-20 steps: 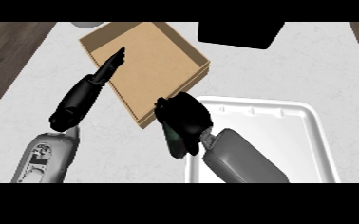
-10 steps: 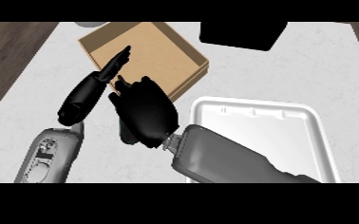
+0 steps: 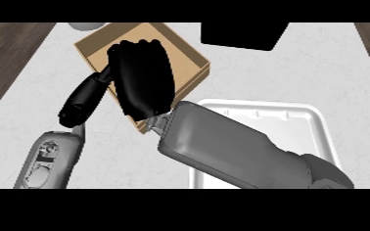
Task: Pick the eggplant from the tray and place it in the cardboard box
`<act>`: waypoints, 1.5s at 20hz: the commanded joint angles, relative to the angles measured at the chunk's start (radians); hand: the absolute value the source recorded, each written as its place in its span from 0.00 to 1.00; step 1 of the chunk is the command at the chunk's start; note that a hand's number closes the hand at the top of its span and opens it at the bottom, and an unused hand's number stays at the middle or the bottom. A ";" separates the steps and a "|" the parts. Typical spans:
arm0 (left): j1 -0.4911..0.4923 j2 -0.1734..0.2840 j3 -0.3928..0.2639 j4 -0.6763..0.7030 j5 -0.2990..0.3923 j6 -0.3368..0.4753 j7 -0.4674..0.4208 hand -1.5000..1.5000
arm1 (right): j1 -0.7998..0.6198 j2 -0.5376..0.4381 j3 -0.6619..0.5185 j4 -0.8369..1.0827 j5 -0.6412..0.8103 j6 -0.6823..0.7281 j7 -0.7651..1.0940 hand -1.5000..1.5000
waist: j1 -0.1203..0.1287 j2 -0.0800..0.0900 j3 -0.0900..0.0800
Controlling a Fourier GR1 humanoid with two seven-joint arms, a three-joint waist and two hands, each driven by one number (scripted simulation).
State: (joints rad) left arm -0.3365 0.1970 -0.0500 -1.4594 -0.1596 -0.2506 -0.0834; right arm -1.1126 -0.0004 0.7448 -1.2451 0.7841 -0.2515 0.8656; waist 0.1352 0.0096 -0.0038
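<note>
My right hand hangs over the open cardboard box, back upward and fingers curled down at its far end. The eggplant is hidden under this hand and shows in no part of the view. The white tray lies at the lower right, behind my right forearm, and its visible part holds nothing. My left hand rests by the box's left side, its fingers straight and pointing across the box's edge into it.
A black block stands at the back, right of the box. A pale round object peeks in at the back left. The counter's left edge meets dark wood.
My right hand has moved from the tray's left rim up and left until it is over the box. The left hand has barely moved.
</note>
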 commanded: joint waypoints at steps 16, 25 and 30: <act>0.041 0.042 0.053 -0.075 0.027 -0.016 0.026 0.50 | -0.246 0.000 -0.109 0.648 -0.366 0.150 -0.178 1.00 | -0.056 0.009 0.002; 0.030 0.045 0.073 -0.040 0.029 -0.019 0.026 0.50 | -0.270 0.000 -0.139 0.825 -0.454 0.348 -0.335 0.00 | -0.072 0.010 0.002; 0.098 0.026 0.066 -0.089 0.022 0.000 -0.003 0.50 | -0.239 0.000 -0.191 0.860 -0.466 0.350 -0.575 0.00 | -0.084 0.007 0.003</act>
State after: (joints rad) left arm -0.2525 0.2250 0.0069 -1.5388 -0.1407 -0.2549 -0.0685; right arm -1.3671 -0.0001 0.5817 -0.4226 0.3340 0.0956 0.4271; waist 0.0554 0.0158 -0.0010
